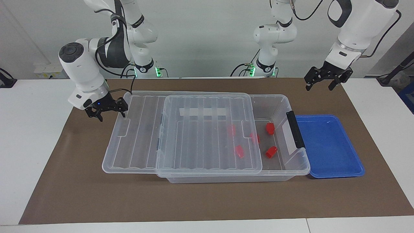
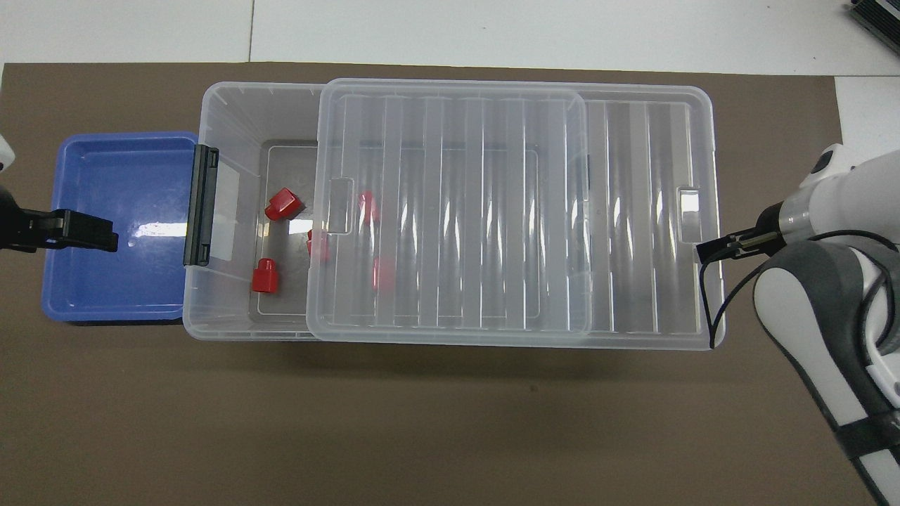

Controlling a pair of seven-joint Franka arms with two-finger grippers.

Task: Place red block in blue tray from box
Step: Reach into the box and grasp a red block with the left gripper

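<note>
The clear box (image 1: pixel 226 178) (image 2: pixel 232 98) stands mid-table with its ribbed lid (image 1: pixel 194 139) (image 2: pixel 457 211) slid partway off toward the right arm's end. Several red blocks lie inside near the latch end. Two are uncovered (image 1: pixel 270 127) (image 1: pixel 271 151) (image 2: pixel 283 204) (image 2: pixel 265 275); the others show through the lid. The blue tray (image 1: pixel 326 145) (image 2: pixel 119 281) sits against the box's latch end and holds nothing. My right gripper (image 1: pixel 110 115) (image 2: pixel 731 246) is open, with one fingertip at the lid's end rim. My left gripper (image 1: pixel 320 85) (image 2: pixel 88 235) hangs open over the tray.
A brown mat (image 1: pixel 207 200) covers the table under everything, with white tabletop at both ends. The black latch (image 1: pixel 295 129) (image 2: pixel 200 205) stands upright on the box's end beside the tray. The lid overhangs the box toward the right arm's end.
</note>
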